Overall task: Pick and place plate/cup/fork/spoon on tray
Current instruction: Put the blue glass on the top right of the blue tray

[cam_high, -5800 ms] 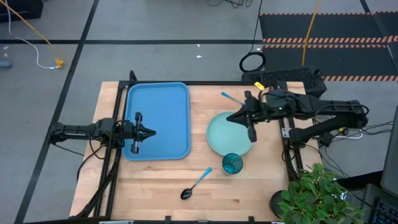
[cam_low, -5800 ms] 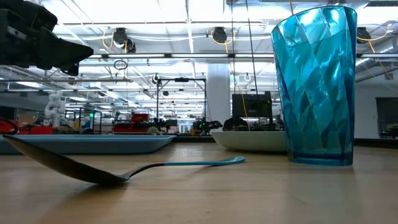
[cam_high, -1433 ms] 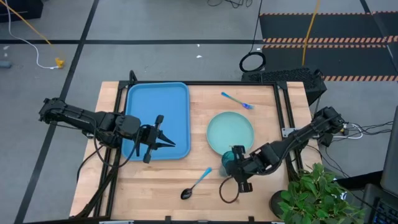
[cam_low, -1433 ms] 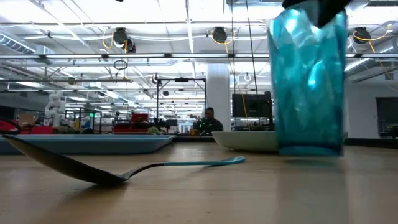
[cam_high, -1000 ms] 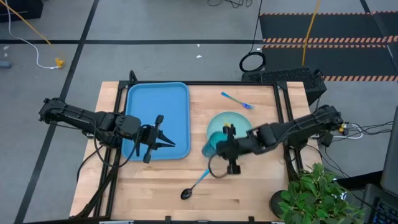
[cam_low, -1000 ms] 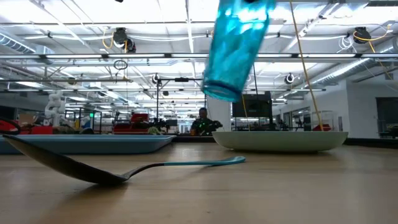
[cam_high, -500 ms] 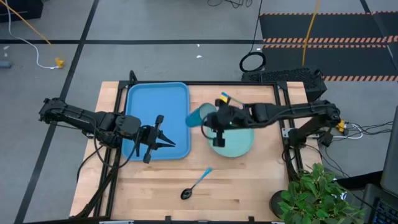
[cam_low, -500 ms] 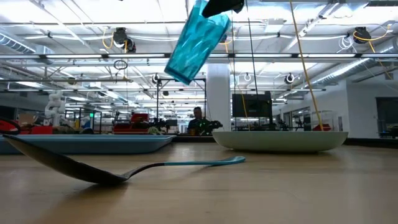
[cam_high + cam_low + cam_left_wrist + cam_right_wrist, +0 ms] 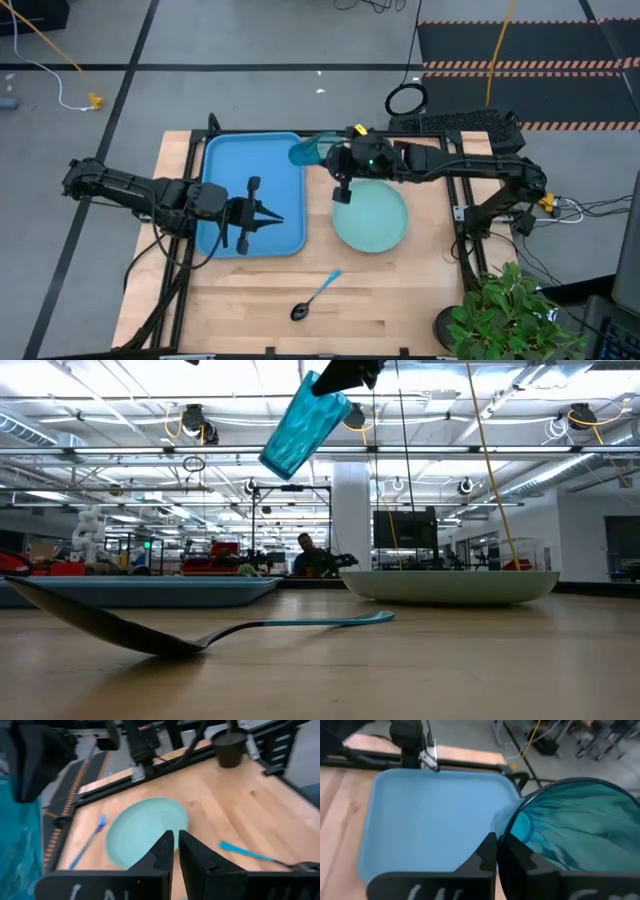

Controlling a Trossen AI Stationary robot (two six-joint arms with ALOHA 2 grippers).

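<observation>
My right gripper (image 9: 333,160) is shut on the teal cup (image 9: 305,152), high in the air over the blue tray's (image 9: 250,170) far right corner. In the low view the cup (image 9: 298,425) tilts, base down and to the left. The mint plate (image 9: 370,215) lies flat on the table right of the tray. The spoon (image 9: 315,295) lies near the front edge. The fork (image 9: 89,840) shows only in the left wrist view, beyond the plate (image 9: 145,830). My left gripper (image 9: 280,219) is shut and empty over the tray's near right part. My right gripper holds the cup by its rim (image 9: 506,836), one finger (image 9: 487,852) outside the wall and the other inside the mouth. The cup is lifted clear and hangs tilted, its base (image 9: 280,460) lower than its mouth.
The black frame rails (image 9: 455,200) run along the table's sides. A potted plant (image 9: 505,310) stands at the near right corner. A person (image 9: 305,555) shows far off in the room behind the table. Bare wood (image 9: 400,290) lies near the front.
My right gripper has carried the cup, still lifted and tilted, from over the plate's left rim toward the table's far left, to the tray's far right corner. My left gripper has turned a little over the tray.
</observation>
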